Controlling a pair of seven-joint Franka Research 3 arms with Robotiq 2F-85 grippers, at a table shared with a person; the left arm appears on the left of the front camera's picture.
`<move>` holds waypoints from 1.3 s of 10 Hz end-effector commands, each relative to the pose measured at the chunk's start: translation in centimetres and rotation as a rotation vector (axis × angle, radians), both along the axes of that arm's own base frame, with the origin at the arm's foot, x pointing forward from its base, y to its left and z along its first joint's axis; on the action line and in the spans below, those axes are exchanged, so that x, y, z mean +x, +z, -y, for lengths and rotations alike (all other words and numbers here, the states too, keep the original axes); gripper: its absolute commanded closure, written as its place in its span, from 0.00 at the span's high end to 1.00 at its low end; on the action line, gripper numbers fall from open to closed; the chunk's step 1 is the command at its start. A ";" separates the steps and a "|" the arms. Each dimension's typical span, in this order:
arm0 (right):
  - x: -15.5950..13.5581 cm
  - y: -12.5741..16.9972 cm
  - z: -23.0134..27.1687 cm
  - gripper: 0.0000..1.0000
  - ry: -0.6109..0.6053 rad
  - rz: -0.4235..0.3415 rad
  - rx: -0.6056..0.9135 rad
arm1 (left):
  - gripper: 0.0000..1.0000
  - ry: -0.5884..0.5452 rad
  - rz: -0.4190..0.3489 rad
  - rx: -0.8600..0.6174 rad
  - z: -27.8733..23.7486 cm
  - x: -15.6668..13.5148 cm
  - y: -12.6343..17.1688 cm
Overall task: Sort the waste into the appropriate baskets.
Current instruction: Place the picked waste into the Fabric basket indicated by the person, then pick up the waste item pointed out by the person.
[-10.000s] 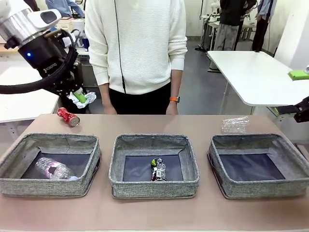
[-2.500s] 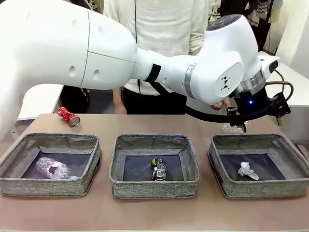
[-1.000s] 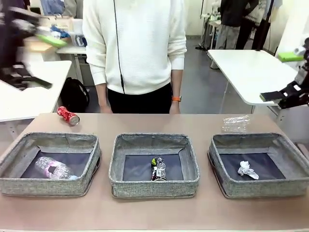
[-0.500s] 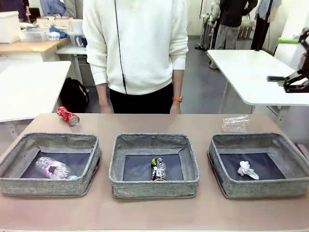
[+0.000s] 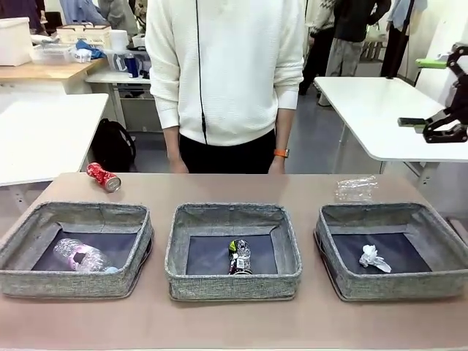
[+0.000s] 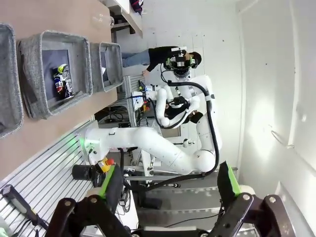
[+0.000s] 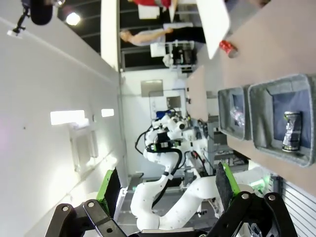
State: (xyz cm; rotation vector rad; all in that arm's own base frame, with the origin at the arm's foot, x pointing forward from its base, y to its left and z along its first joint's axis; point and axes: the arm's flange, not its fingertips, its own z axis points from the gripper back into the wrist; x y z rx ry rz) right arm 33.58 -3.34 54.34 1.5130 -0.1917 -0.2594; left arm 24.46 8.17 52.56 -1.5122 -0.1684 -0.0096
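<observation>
Red can (image 5: 103, 176) at upper left of the tabletop (image 5: 219, 189) looks light, thin-walled and roll-prone; I'd pinch it mid-body. Left tool (image 6: 168, 173) and right tool (image 7: 167, 177) both gape wide, empty.

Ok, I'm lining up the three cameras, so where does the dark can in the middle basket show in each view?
Front view: the dark can lies low in the centre, inside the middle basket.
Left wrist view: the can is at upper left, in the fully visible basket.
Right wrist view: the can is near the right edge, about mid-height.
Shared landmark: the grey middle basket around it.
</observation>
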 end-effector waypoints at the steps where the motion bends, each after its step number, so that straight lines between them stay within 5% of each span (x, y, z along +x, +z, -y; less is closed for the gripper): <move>1: -0.3 0.0 0.5 1.00 0.012 0.015 -0.001 | 1.00 0.003 0.000 -0.028 0.0 -0.2 0.7; 13: -0.3 0.0 0.5 1.00 0.012 0.015 -0.001 | 1.00 0.003 0.000 -0.028 0.0 -0.2 0.7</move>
